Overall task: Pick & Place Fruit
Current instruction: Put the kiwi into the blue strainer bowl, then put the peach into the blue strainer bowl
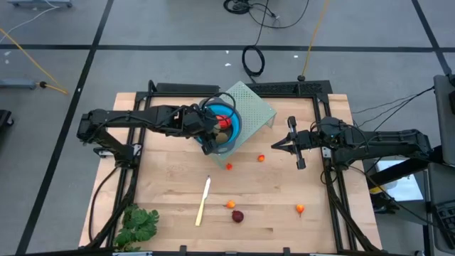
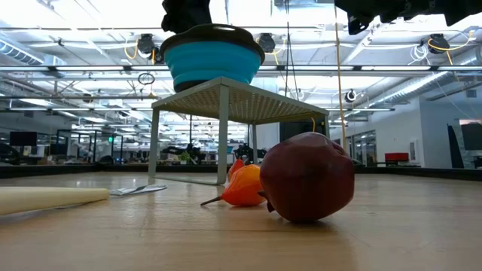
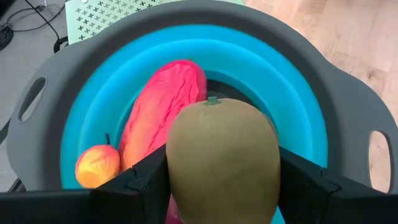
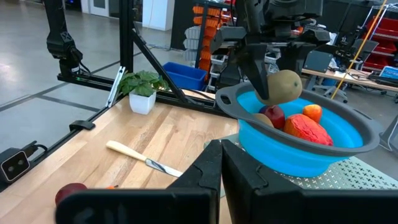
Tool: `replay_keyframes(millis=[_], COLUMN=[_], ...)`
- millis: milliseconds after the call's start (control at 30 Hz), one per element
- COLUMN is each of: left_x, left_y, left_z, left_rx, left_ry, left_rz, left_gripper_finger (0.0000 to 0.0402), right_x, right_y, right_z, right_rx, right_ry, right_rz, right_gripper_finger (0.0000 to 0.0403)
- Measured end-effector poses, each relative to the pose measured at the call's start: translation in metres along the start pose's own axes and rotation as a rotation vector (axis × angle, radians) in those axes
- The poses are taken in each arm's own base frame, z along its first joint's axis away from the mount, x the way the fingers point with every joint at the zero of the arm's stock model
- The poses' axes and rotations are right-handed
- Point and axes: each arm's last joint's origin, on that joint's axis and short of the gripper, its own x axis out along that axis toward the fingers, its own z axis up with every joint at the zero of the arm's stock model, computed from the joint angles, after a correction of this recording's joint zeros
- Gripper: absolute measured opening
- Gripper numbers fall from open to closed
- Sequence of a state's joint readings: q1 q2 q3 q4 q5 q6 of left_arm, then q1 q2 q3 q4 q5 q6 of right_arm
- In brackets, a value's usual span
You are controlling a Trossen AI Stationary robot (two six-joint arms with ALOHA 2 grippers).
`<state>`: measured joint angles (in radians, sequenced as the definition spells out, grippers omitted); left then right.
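A brown-green oval is being gripped by the left gripper over the blue bowl, an orange-red oblong inside; right gripper is being held closed, empty.

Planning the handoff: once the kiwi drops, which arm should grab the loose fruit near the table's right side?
Probably right. The right gripper hangs empty close to the small orange piece, while the left gripper is clamped on the brown-green oval over the blue bowl.
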<state>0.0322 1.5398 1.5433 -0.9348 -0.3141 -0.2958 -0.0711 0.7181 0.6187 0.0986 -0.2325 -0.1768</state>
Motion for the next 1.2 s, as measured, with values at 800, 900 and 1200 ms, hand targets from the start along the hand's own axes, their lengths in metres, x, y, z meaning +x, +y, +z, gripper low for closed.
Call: replay_keyframes(millis=[800, 900, 1200], left_x=[-0.012, -0.022, -0.063], left_y=[0.005, 0.008, 0.026], left_z=[0.001, 0.001, -0.001], left_rx=[-0.008, -0.031, -0.153], left_ry=[-0.033, -0.062, -0.201], left_rz=[-0.007, -0.013, 0.05], left_gripper_finger=[0.0312, 0.0313, 0.0312], right_x=[0.0, 0.0, 0.0], right_y=[0.0, 0.0, 0.0], right_z=[0.0, 0.0, 0.0], right_rx=[0.0, 0.0, 0.0], right_ry=[0.0, 0.0, 0.0], right_rz=[0.0, 0.0, 0.001], right_gripper_finger=[0.0004, 0.0004, 0.0004])
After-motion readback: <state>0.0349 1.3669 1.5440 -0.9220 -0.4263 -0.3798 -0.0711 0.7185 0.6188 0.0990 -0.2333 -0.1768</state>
